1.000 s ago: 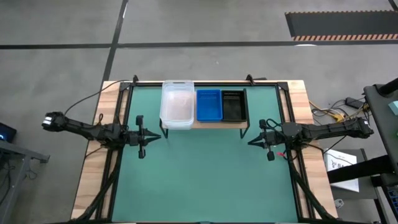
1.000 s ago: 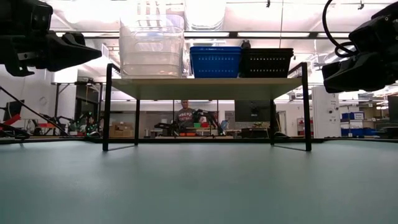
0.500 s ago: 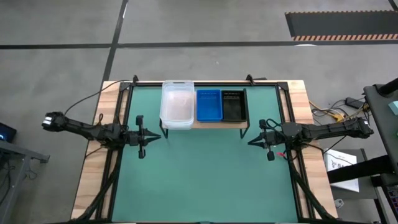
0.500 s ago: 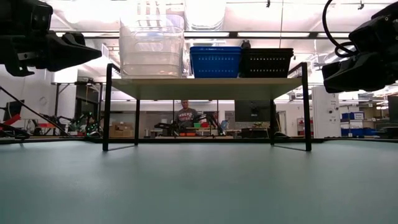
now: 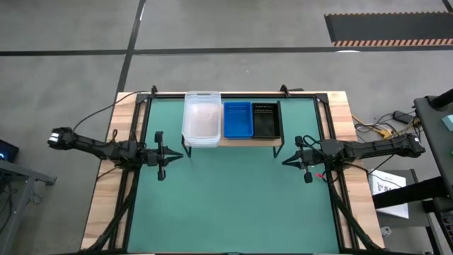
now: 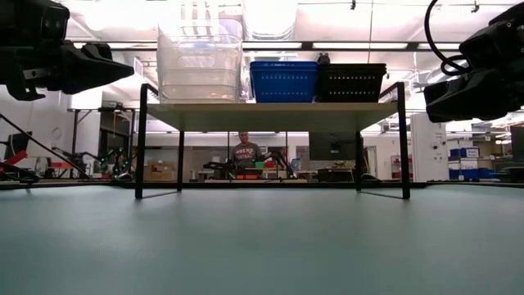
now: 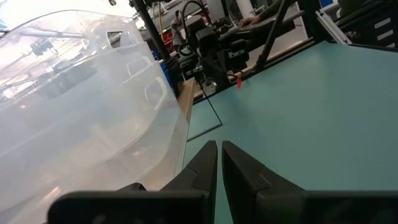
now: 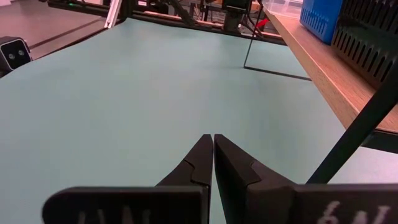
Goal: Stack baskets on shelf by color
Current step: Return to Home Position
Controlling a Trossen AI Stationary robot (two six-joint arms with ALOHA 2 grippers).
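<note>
Though unseen overhead, person [image 6: 243, 151] beyond shelf [image 6: 270, 109].

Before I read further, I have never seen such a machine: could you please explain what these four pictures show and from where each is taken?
It is a robot with two dark arms at a green table. One picture looks down from above; one looks level across the table top; two come from cameras on the wrists. Each arm ends in a two-finger hand: the left hand and the right hand both hang over the table, shut, holding nothing. At the back of the table stands a low shelf. On it, side by side, are clear tubs, blue baskets and black baskets.
</note>
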